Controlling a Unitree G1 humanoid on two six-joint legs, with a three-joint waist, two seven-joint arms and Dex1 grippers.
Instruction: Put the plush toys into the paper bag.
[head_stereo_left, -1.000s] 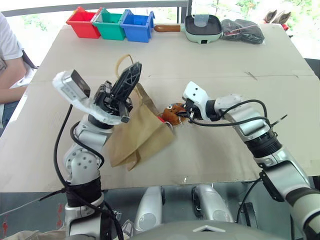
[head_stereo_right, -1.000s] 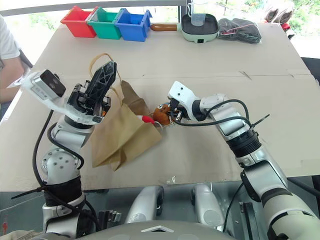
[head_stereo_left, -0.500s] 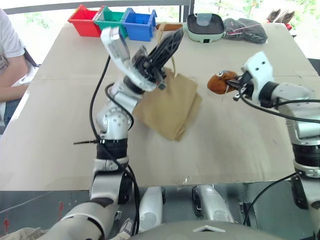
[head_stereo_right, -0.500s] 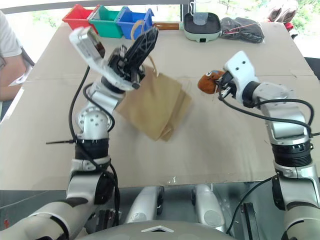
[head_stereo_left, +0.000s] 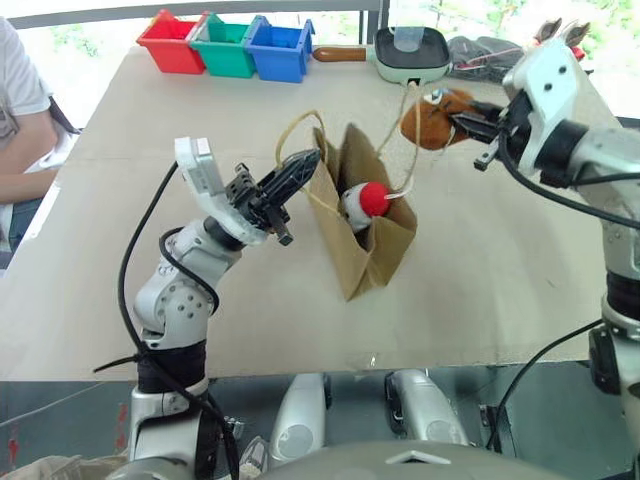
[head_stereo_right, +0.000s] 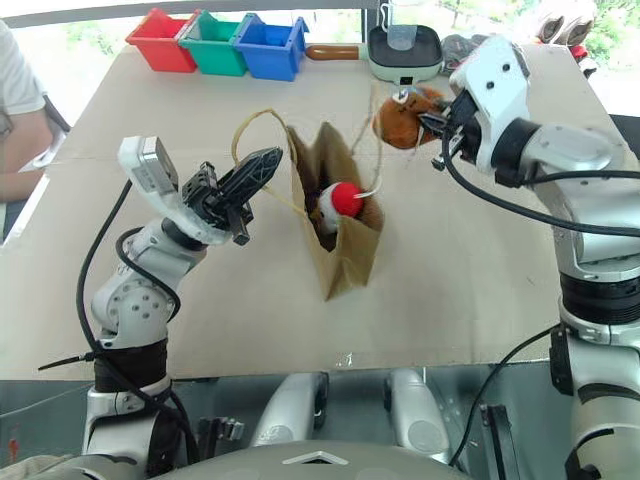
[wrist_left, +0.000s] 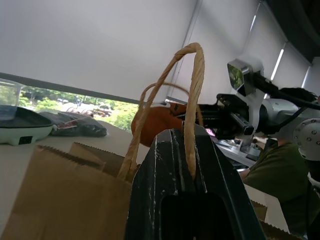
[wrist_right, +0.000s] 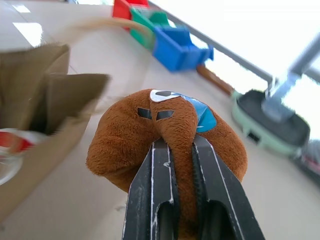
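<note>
Person: a sleeve and arm (head_stereo_left: 18, 120) at the table's far left edge, seated beside it.
Bins: red (head_stereo_left: 168, 44), green (head_stereo_left: 222, 47) and blue (head_stereo_left: 277, 49) bins in a row at the far edge of the table (head_stereo_left: 130, 180), touching one another.
Left gripper (head_stereo_left: 296, 172): fingers pinched together on one cord handle (wrist_left: 192, 90) of the paper bag; the cord loops up out of the closed tips in the left wrist view.
Paper bag (head_stereo_left: 362, 250): standing roughly upright mid-table, mouth open and facing up, held by that handle; the second handle (head_stereo_left: 404, 150) arcs up on the side nearer the right gripper.
White toy (head_stereo_left: 362, 200): inside the bag's mouth, red tip up and poking just above the rim.
Pan: pale green pan (head_stereo_left: 410, 52) with a brown handle at the far edge, just right of the bins.
Dark pouch (head_stereo_left: 480, 56): lying beside the pan, further right.
Brown toy (head_stereo_left: 432, 117): in the air above and to the right of the bag's mouth, clear of the table, near the second handle.
Right gripper (wrist_right: 177, 150): fingers clamped narrow on the brown toy, squeezing a fold of its plush, its little face turned upward in the right wrist view.
</note>
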